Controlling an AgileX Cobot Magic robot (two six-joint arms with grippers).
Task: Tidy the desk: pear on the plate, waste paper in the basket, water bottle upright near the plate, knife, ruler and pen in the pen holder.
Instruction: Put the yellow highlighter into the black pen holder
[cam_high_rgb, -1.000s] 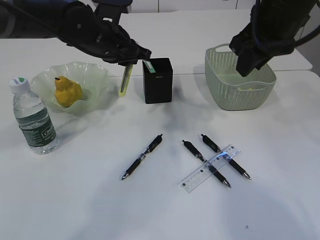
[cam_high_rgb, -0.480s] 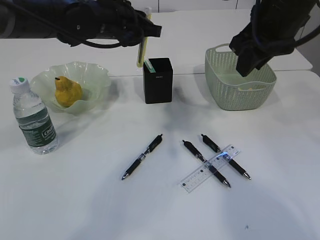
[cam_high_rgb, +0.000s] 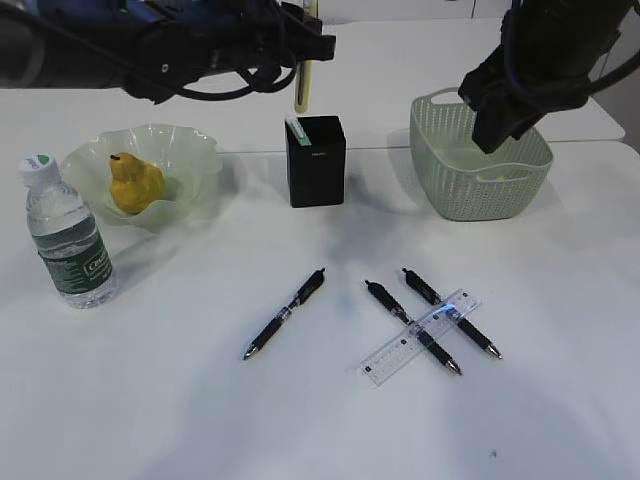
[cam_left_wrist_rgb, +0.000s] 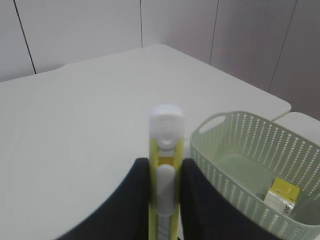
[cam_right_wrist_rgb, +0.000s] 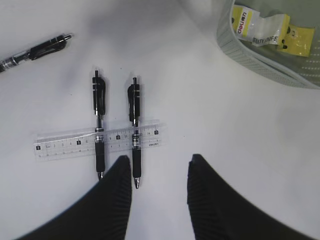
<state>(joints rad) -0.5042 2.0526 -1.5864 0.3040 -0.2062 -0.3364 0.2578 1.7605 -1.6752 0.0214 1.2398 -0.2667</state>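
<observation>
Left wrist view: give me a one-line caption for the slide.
Left gripper shut on the yellow utility knife, held above the white table, with the green basket off to the right.

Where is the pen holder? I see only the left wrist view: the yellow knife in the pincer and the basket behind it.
Observer: The pen holder stands on the table below the knife, a little to the right in the exterior view.
Operator: Is something inside it?
Observer: A green-white item sticks out at its left corner. I cannot tell what it is.
Operator: How many pens lie on the table?
Observer: Three: a lone pen, and two pens that the ruler crosses.
</observation>
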